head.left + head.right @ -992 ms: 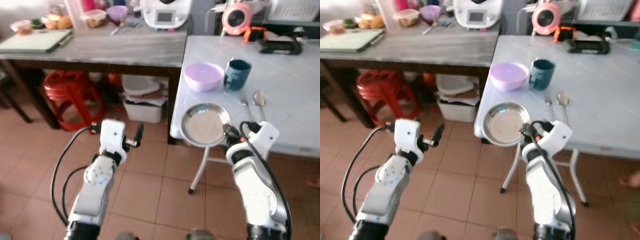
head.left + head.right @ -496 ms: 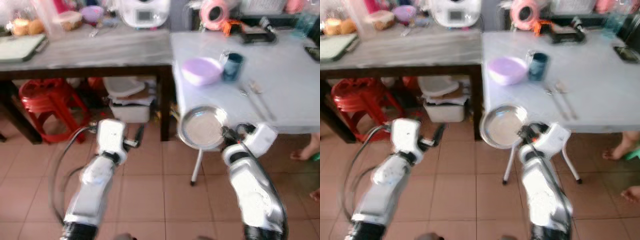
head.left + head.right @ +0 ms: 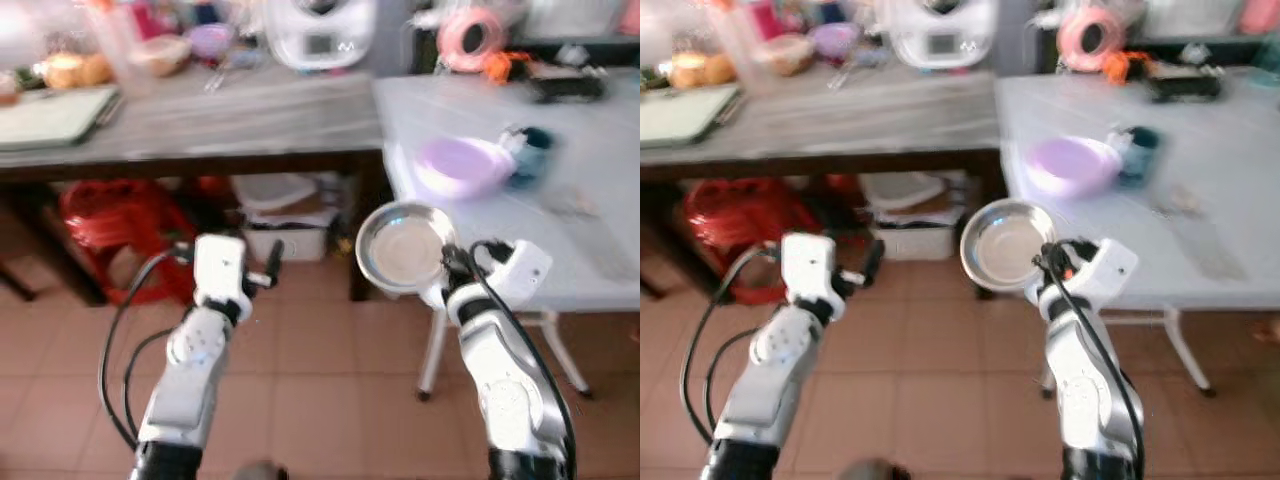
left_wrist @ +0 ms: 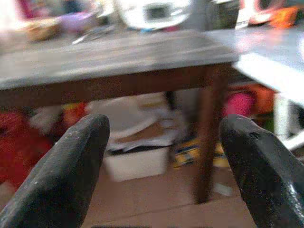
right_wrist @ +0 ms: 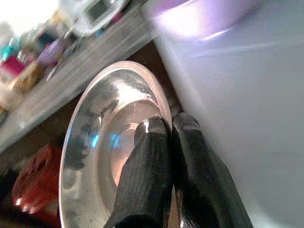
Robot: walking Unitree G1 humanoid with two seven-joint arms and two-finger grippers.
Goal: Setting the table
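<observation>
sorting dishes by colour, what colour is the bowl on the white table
Light purple; the bowl shows best in the right eye view, though blurred.

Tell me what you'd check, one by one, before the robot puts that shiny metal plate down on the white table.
1. Grip on the metal plate: the right gripper is pinched on its rim. Ok.
2. Plate over the white table: it hangs at the near corner, mostly off the edge. Not ok.
3. Landing spot: bare tabletop lies in front of the purple bowl and the dark mug. Ok.
4. Sharp picture: the eye views are blurred. Not ok.
5. Left gripper: open, holding nothing, facing the wooden table. Ok.
6. Cutlery position: too blurred. Cannot tell.
</observation>
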